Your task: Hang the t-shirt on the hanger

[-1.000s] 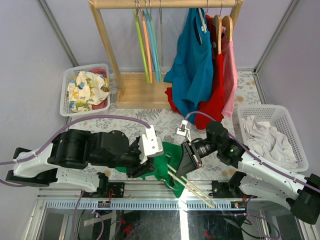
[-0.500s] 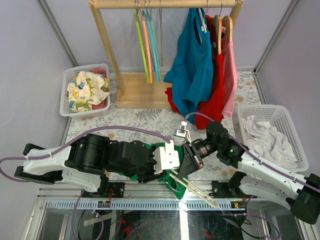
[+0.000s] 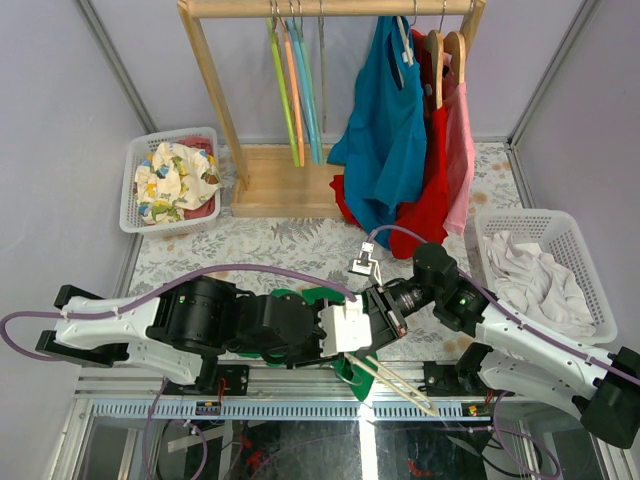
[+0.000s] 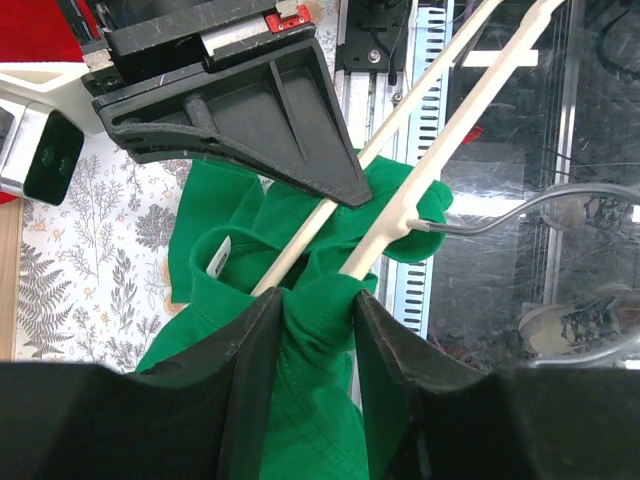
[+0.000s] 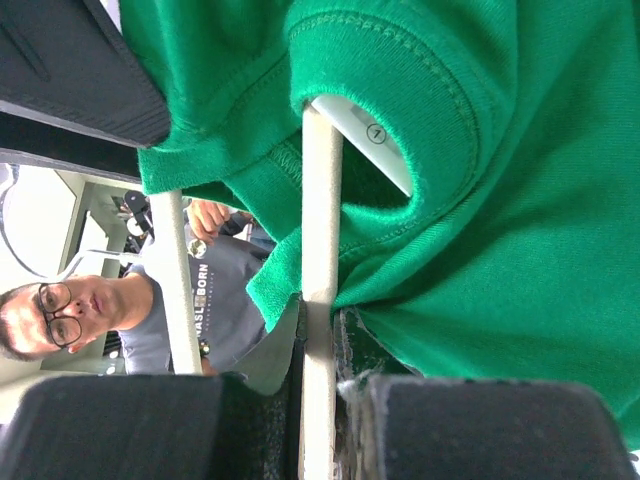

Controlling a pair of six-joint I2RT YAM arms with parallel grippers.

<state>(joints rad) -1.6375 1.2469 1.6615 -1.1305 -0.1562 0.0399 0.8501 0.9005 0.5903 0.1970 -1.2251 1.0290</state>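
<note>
The bright green t-shirt [image 3: 300,297] lies bunched at the table's near edge between the two arms, mostly hidden under them in the top view. The pale beige hanger [image 3: 395,382] sticks out past the near edge; its arms run into the shirt's collar [image 5: 400,110]. My left gripper [image 4: 318,315] is shut on a fold of the t-shirt [image 4: 300,400] beside a hanger arm [image 4: 400,215]. My right gripper [image 5: 322,340] is shut on a hanger arm [image 5: 320,230] just below the collar. The silver hook [image 4: 530,205] hangs over the edge.
A wooden rack [image 3: 300,10] at the back holds green, orange and blue hangers [image 3: 295,90], a blue garment [image 3: 385,130] and a red one [image 3: 430,200]. White baskets of cloth stand at left [image 3: 175,180] and right [image 3: 540,270].
My left gripper has moved rightward along the near edge with the green fabric, up against the right gripper and the hanger. The right arm and hanger have hardly moved.
</note>
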